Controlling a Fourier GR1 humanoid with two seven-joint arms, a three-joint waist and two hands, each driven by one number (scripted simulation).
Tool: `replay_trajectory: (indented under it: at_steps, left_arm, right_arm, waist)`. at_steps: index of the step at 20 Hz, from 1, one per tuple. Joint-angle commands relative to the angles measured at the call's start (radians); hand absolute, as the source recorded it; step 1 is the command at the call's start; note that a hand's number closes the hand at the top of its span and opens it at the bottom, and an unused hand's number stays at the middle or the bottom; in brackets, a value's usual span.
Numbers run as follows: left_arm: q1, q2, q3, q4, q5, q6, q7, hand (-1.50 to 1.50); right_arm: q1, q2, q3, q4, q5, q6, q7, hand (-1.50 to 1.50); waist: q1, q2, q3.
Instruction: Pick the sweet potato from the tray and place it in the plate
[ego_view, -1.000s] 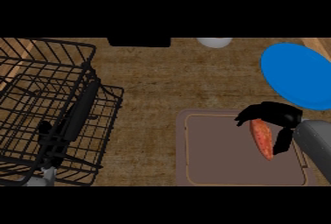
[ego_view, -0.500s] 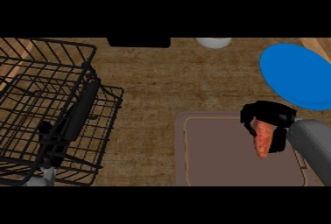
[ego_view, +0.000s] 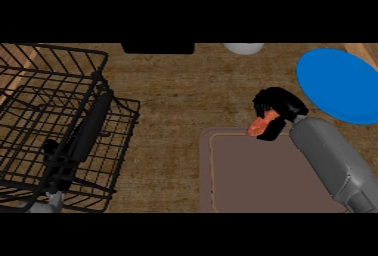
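At the far edge of the tray (ego_view: 244, 200), my right hand (ego_view: 279, 106) is closed round the sweet potato (ego_view: 260, 125), fingers curled over its upper end. Only the orange lower end shows, poking out below the hand towards me; the rest is hidden by the fingers. Potato looks clear of the tray surface, hanging just over the tray's far rim, though from this steep angle I cannot confirm the gap.

Forearm runs back from the hand towards me and to the right, crossing the tray's right side.

Blue plate (ego_view: 343, 85) lies just to the right of the hand and a little beyond it, near but not touching. Judgement: lift done, carry to plate under way, release not yet made.

Beyond the hand, at the counter's far edge, a small pale round object (ego_view: 244, 48) and a dark block (ego_view: 158, 48). Well to the left, a black wire rack (ego_view: 59, 130). Left hand: visible at lower left, through the bars of the rack.

Risks from here:
- Hold is on one end only, so the free end could swing or slip out during the sideways move.
- Plate partly runs off the right edge of view; releasing too early would leave the potato on the counter (ego_view: 184, 90) short of the rim, or on the rim, from which it could roll.
- Potato is elongated and may roll once released.
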Motion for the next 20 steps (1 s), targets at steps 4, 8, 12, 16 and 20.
replay_trajectory:
  at_steps: [4,8,12,16,20]
  left_arm:
    - [-0.084,0.015,0.05,-0.035,0.025,0.004,0.011,0.0]
    - [-0.083,-0.007,0.032,-0.04,0.016,0.024,0.014,0.0]
    - [-0.102,0.0,0.045,-0.018,0.021,0.009,0.014,0.0]
    - [-0.115,-0.006,0.037,-0.029,0.007,0.02,0.014,0.0]
    - [-0.092,0.0,0.035,-0.065,0.012,0.014,0.022,0.0]
  right_arm:
    - [-0.074,0.01,-0.109,-0.104,0.043,-0.368,0.181,1.5]
    - [-0.083,0.002,-0.137,-0.147,0.115,-0.56,0.288,1.5]
    - [-0.074,-0.038,-0.188,-0.187,0.124,-0.594,0.389,1.5]
    - [-0.019,-0.088,-0.292,-0.179,0.02,-0.573,0.328,1.5]
    - [-0.031,-0.152,-0.372,-0.135,-0.035,-0.535,0.3,1.5]
  waist:
    - [-0.033,-0.015,0.016]
    - [-0.034,-0.011,0.016]
    - [-0.032,-0.008,0.015]
    - [-0.022,-0.003,0.017]
    - [-0.006,-0.001,0.017]
